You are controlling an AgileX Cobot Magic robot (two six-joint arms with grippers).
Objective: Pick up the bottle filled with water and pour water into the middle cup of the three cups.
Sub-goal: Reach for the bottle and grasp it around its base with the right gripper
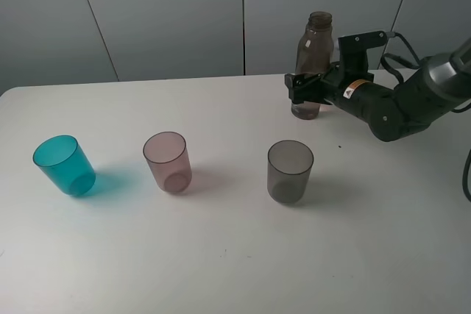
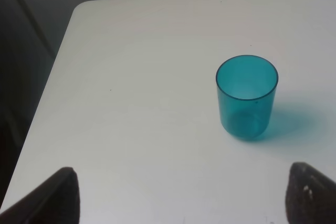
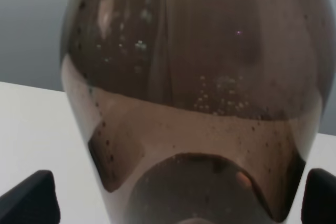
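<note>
Three upright: teal tumbler [image 1: 64, 165], pink middle cup [image 1: 168, 162], grey tumbler [image 1: 290, 171].
Bottle [image 1: 313, 56]: upright between wide jaws of right gripper [image 1: 303, 87].
Left gripper [image 2: 181, 198]: wide, empty.

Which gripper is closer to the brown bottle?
The right one. The right gripper sits open around the bottle, low down. The left gripper hangs far off, near the teal cup, the farthest cup from the bottle.

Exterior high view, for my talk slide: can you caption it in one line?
Open right gripper straddles the upright bottle, behind the teal cup, pink middle cup and grey cup.
</note>
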